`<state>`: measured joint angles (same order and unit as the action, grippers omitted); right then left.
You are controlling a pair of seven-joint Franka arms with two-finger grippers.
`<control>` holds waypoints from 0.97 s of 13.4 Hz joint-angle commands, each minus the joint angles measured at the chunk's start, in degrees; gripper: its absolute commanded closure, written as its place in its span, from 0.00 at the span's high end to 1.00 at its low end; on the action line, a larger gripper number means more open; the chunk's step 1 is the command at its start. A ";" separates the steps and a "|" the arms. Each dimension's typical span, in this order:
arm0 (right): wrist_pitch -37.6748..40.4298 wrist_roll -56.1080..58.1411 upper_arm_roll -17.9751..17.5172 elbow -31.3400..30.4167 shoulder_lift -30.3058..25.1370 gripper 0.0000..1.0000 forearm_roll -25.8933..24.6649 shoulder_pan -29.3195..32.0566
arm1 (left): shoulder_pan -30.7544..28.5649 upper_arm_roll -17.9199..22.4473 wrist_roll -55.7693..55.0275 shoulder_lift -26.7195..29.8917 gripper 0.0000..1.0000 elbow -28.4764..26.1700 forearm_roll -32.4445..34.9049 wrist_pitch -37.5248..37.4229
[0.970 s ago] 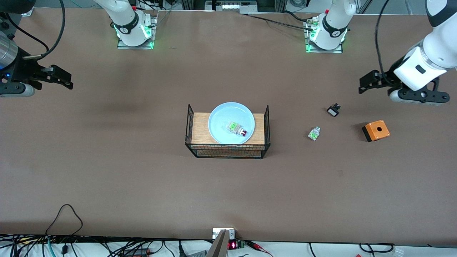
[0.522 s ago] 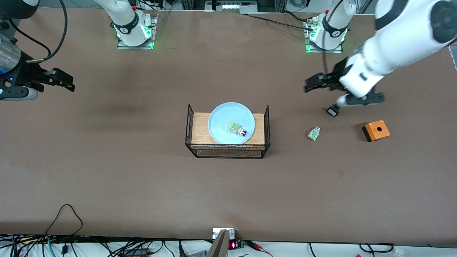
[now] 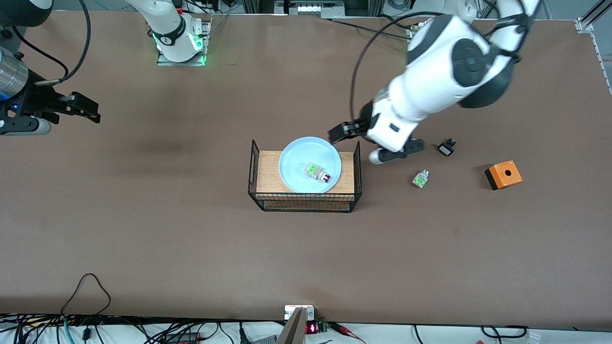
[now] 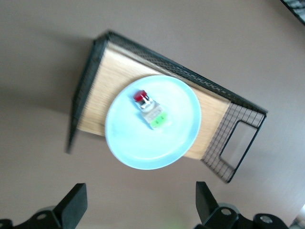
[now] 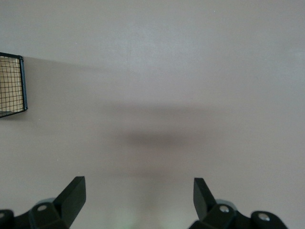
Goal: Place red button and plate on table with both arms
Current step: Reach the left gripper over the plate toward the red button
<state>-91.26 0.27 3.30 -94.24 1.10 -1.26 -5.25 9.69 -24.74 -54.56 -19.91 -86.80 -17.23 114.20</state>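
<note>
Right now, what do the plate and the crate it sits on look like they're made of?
The plate: probably glazed ceramic or smooth plastic; plain light blue with a soft sheen, so either fits. The crate: thin black wire mesh for the walls, likely coated metal, with a bottom panel showing pale wood grain, matte, possibly a laminate.

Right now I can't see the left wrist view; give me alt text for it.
A light blue plate holding the red button sits on the wooden floor inside a black wire crate on the brown table. The left end effector is open above it, empty.
</note>
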 commanded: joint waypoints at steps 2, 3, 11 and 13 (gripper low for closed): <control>0.20 -0.18 -0.14 1.16 0.49 1.00 0.12 0.24 | 4.11 0.66 -13.34 -5.48 1.00 2.34 0.17 5.49; 0.20 -0.18 -0.14 1.16 0.49 1.00 0.12 0.24 | 5.24 0.66 -18.25 -6.63 1.00 2.34 0.52 8.12; 0.20 -0.18 -0.05 1.16 0.49 1.00 0.03 0.50 | 7.45 1.80 -25.41 -14.99 1.00 4.36 15.01 10.43; 0.20 -0.18 -0.05 1.16 0.49 1.00 0.03 0.50 | 7.63 1.89 -25.94 -16.74 1.00 4.28 15.73 15.14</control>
<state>-91.31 0.26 3.34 -94.14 1.19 -1.26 -5.11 16.16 -23.21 -78.63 -34.49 -84.73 -3.55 126.59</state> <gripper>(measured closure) 0.000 0.000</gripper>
